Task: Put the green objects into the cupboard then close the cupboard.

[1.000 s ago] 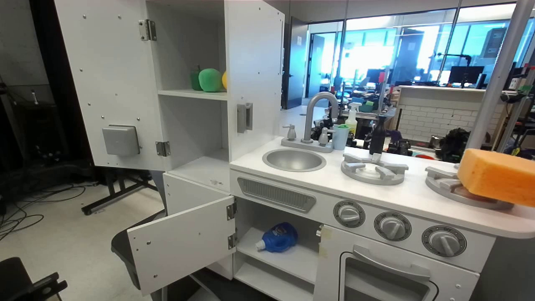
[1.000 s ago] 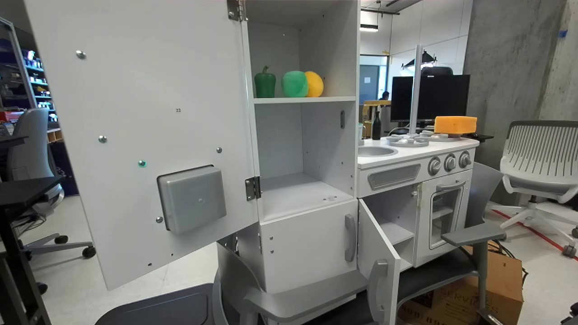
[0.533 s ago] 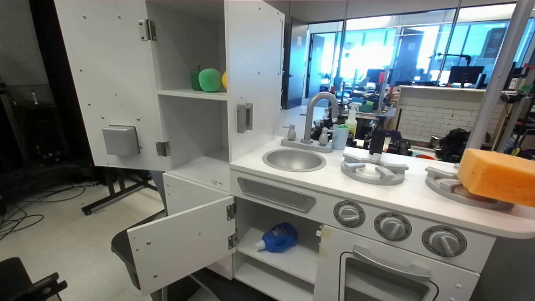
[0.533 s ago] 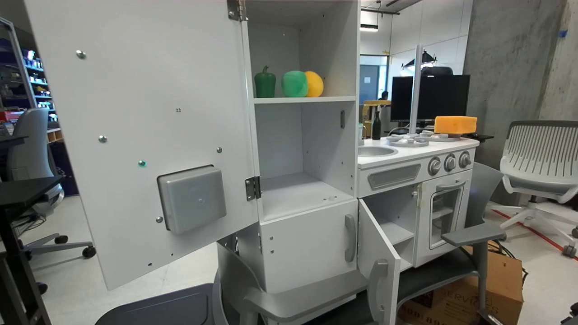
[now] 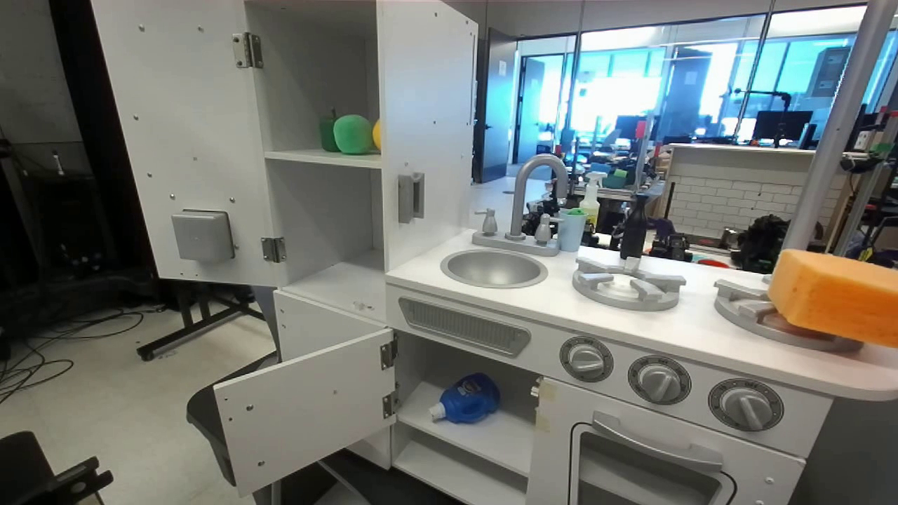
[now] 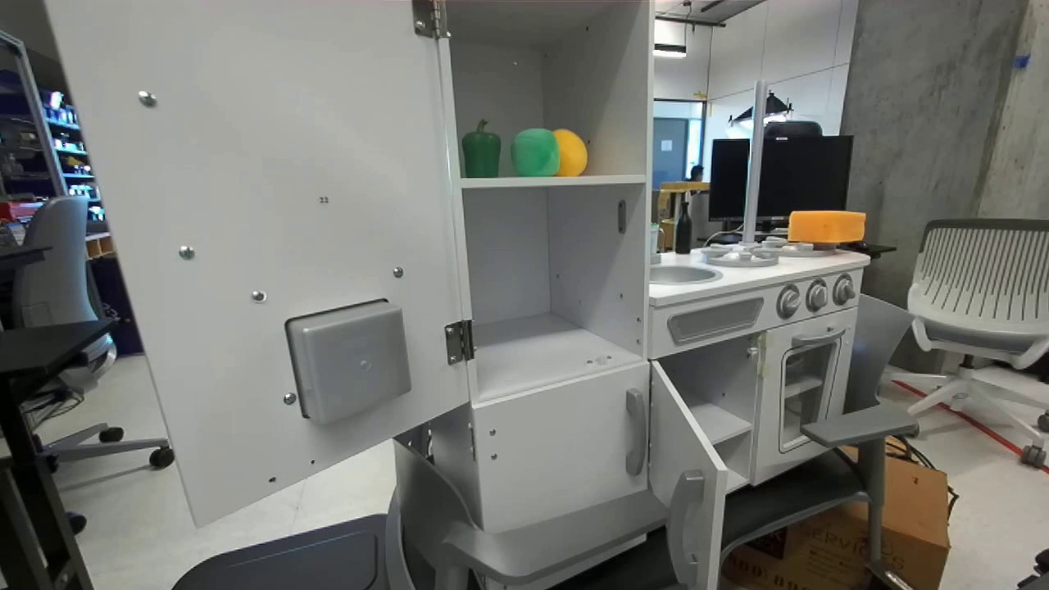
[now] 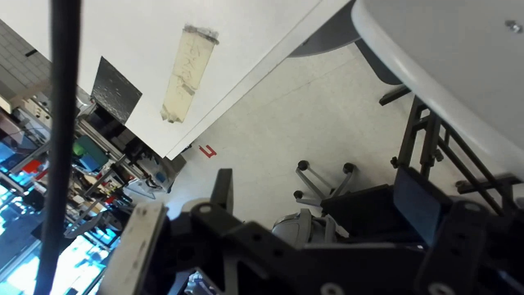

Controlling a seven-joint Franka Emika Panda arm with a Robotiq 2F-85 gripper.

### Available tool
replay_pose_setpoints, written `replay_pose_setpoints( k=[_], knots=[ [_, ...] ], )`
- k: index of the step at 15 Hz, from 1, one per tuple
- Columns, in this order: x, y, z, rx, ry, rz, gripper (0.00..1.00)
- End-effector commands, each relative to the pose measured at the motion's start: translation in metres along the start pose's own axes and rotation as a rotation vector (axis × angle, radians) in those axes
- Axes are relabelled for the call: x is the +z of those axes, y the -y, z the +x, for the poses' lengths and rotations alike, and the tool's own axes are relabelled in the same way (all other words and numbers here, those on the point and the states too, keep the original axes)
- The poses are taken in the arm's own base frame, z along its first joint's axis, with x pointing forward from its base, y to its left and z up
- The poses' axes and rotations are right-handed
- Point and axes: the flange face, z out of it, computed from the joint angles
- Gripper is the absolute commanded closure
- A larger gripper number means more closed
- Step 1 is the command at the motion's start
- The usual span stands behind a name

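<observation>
Watching a Scene at Rest, With the Closing Yet to Do

Can make out no movement in either exterior view since a second ago. In the wrist view, see the gripper (image 7: 321, 186) with its jaws spread wide and gripping nothing, with floor (image 7: 282, 131) and an office chair (image 7: 297, 227) far behind the gap. Above it in that view, note a white surface (image 7: 241, 45) with a strip of tape (image 7: 188, 76) — cannot tell from what furniture. Cannot pick the gripper out for certain in the exterior views.

Further out, find a green pepper (image 6: 481, 153), upright, and a light-green round piece (image 6: 534, 153) on the upper shelf (image 6: 606, 180) of the cupboard (image 6: 598, 262), with a yellow ball (image 6: 573, 153) partly behind the round piece. Judge the placing done and the closing left.

Expect most risk in swinging the long door (image 6: 303, 188), wide open: by pushing too hard, could jar the shelf and send the round piece or the ball rolling off — by pushing too near the hinge (image 6: 459, 342), could stall for want of leverage. Beyond that, watch the low white door (image 6: 676, 447), also open, and the grey chair (image 6: 557, 541) in front: reaching low, could catch the gripper on either.
</observation>
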Motion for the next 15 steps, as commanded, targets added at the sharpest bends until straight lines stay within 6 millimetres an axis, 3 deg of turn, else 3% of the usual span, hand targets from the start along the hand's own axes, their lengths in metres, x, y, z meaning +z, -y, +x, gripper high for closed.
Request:
replay_pose_setpoints(
  k=[1, 9, 15],
  knots=[
    [-0.014, 0.000, -0.003, -0.088, 0.089, 0.042, 0.00],
    [-0.029, -0.012, -0.038, -0.319, 0.388, 0.142, 0.00],
    [-0.065, -0.051, -0.048, -0.349, 0.358, 0.125, 0.00]
  ],
)
